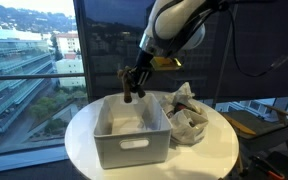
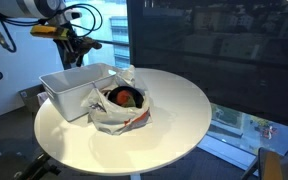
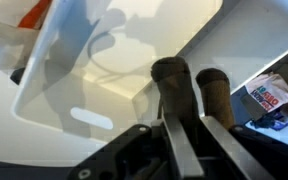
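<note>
The arm [image 1: 179, 25] comes in from about 1 o'clock in an exterior view. The big white link sits up high and the wrist bends down, so the gripper [image 1: 132, 88] points mostly downward with a slight tilt toward 7 o'clock. The jaws are pinched nearly together on a brown thing [image 3: 171, 80]. In the wrist view it shows as two dark rounded stubs side by side, poking out past the fingers. Honestly can't tell what it is.

The gripper and its load hang above the white bin [image 1: 132, 150], at the bin's 12 o'clock rim. I can't see any contact with the bin. A crumpled white bag [image 1: 189, 122] sits right at the bin's 3 o'clock, touching it, with something red and dark inside [image 2: 124, 97]. Both are on the round white table [image 2: 184, 110].
</note>
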